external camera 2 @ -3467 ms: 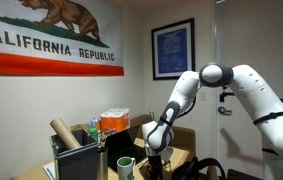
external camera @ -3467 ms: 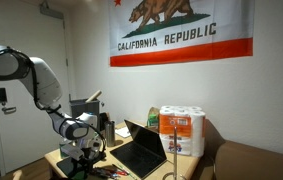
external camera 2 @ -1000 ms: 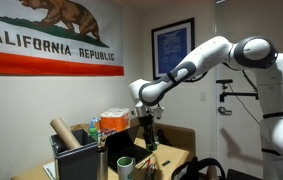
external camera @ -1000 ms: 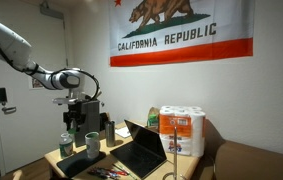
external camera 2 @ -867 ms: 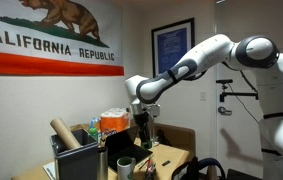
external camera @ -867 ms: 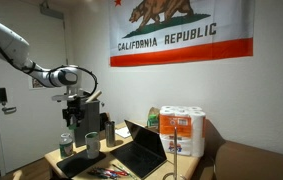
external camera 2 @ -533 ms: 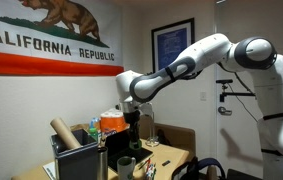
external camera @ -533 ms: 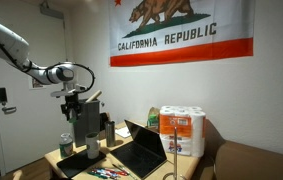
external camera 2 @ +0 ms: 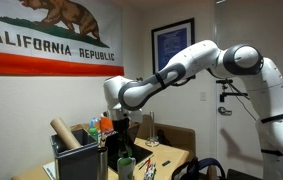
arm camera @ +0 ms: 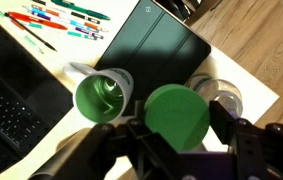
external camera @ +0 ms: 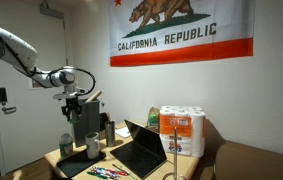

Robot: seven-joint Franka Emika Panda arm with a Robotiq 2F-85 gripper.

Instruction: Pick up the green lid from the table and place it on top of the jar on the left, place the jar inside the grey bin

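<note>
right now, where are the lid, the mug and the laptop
lid (arm camera: 178,112), wrist view, middle of its green top
mug (arm camera: 151,45), wrist view, its bare floor
laptop (arm camera: 3,100), wrist view, its keyboard

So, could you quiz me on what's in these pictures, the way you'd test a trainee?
1. True or false: the robot's fingers are empty.
2. In the wrist view, what lies near the top left, beyond the white mug? A) coloured pens B) a banana C) a spoon
3. Which two words are printed on the flag on the wall in both exterior views?

Key: 1 false, they grip the green lid. 2 A. 3 California Republic.
</note>
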